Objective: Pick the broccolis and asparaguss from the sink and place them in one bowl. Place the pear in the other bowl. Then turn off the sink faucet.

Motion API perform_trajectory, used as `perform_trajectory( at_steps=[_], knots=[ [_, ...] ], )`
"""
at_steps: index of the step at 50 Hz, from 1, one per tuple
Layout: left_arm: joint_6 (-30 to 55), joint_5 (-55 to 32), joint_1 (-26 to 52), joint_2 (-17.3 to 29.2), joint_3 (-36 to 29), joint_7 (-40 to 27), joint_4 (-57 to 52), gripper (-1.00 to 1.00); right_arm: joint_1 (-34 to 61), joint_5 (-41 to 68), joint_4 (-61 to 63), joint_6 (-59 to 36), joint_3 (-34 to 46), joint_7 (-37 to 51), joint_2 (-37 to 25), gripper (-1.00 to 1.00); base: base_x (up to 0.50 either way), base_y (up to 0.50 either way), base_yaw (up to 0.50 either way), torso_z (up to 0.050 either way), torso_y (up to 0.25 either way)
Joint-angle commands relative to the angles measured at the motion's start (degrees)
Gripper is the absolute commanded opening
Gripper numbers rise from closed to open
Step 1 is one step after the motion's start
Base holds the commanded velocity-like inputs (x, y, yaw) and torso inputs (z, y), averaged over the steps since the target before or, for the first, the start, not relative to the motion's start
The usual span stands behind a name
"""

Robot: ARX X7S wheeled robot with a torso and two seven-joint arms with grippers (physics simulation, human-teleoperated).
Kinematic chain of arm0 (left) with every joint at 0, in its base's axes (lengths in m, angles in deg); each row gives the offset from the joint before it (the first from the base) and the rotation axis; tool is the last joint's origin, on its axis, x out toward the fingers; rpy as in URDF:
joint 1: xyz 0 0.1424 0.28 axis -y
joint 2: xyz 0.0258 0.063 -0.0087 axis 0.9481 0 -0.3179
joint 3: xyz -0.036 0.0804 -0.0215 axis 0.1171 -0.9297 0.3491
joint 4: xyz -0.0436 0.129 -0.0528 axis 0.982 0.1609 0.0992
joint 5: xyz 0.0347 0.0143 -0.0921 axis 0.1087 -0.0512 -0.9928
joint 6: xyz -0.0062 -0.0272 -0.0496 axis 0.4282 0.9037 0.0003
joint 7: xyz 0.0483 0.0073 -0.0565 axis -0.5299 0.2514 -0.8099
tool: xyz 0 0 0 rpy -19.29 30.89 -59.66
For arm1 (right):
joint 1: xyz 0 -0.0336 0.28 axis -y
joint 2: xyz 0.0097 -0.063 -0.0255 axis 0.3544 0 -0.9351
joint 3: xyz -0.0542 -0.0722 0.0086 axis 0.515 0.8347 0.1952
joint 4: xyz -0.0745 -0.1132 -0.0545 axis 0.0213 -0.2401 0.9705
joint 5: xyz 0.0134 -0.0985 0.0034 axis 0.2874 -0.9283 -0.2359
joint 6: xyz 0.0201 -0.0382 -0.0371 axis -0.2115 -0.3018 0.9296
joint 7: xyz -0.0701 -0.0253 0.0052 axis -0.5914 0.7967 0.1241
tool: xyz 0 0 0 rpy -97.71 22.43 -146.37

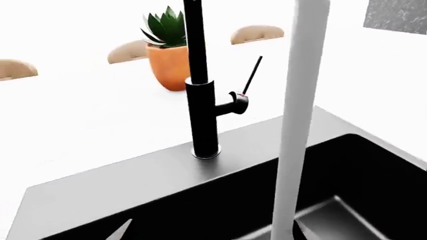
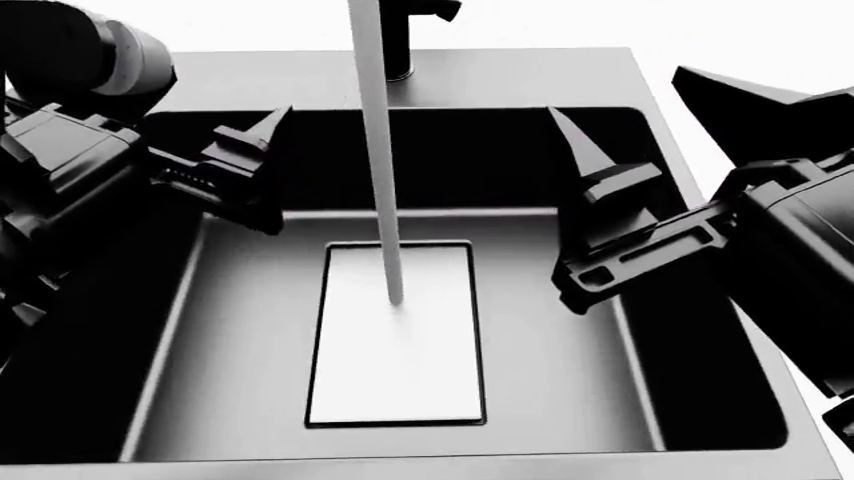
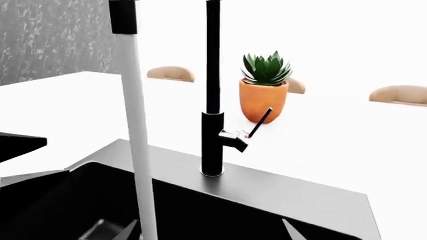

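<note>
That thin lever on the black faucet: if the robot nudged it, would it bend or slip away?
The lever looks like a stiff, thin rod, so it should pivot rather than bend. Being slim and smooth, it might slide off an end effector fingertip. The faucet post seems fixed to the sink rim, so tipping is unlikely.

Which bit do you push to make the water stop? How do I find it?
Find the big black sink. On its flat rim stands the tall black faucet. Partway up it, a thin black lever sticks out sideways and slants upward, the only skinny stick there, unlike the thick white water stream.
</note>
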Motion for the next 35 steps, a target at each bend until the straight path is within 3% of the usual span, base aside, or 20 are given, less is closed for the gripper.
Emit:
perform_trajectory(
  at_steps=[1,11,26,35],
  knots=[
    [-4.36,2.09,-3.30,-1.81,0.83,-3.07,3.90,1.00,-1.60,-5.14,-1.77,-1.21,0.70,0.08,0.48,1.00,0.00,0.00,0.00,0.000,0.000],
    [-7.53,5.18,-6.04,-4.13,0.74,-4.19,7.81,1.00,-0.74,-10.47,-7.54,-3.13,3.11,-2.28,4.75,1.00,0.00,0.00,0.00,0.000,0.000],
    [-9.04,8.69,-7.45,-4.42,0.66,-4.24,7.81,1.00,-2.28,-10.42,-10.60,-0.64,2.32,-3.23,5.98,1.00,0.00,0.00,0.00,0.000,0.000],
    [-8.27,18.99,-0.21,-12.02,-4.01,2.43,21.10,1.00,-2.70,-18.12,-17.58,0.34,4.70,-7.49,11.91,1.00,0.00,0.00,0.00,0.000,0.000]
  ],
)
